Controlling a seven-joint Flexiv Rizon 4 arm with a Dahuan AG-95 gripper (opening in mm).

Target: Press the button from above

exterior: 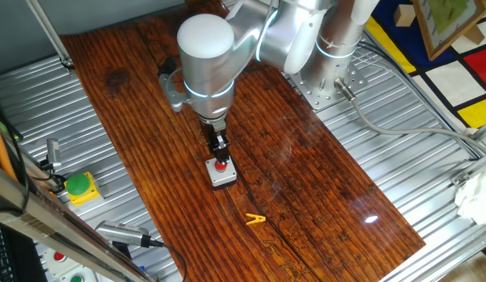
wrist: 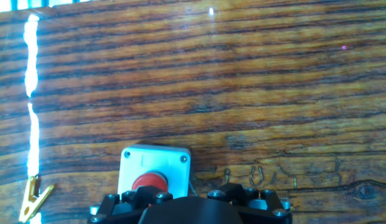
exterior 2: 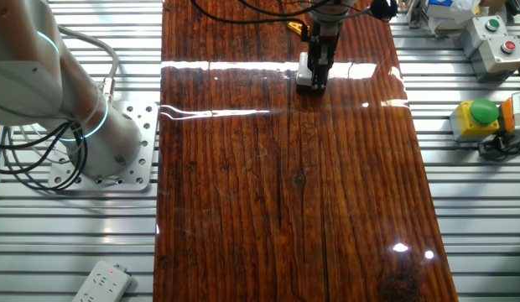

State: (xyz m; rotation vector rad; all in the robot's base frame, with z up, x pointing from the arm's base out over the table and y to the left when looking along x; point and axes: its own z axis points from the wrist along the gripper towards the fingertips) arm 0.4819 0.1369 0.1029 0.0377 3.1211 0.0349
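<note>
Hand view: wood table (wrist: 243, 93) fills frame, grey box (wrist: 154, 168) w/ red button (wrist: 148, 182) just under my gripper (exterior: 219, 154), so I'm lined up vertically for a top press. Finger state: can't tell.

- Table top (exterior: 306, 172): dark brown wood, strong grain, glossy varnish; bright glare streaks in the other fixed view.
- Surrounding bench (exterior: 431, 133): ribbed silver metal, dull sheen.
- Button (wrist: 148, 182): red, smooth, plastic-looking, slight shine.
- Its box (wrist: 154, 163): light grey, matt, smooth face, a screw in each visible corner.
- Arm housing (exterior: 205, 55): smooth white and grey shell, satin finish.
- Gripper (exterior: 219, 153): black, matt.
- Clip (exterior: 255, 220) on the wood: yellow, shiny in hand view.
</note>
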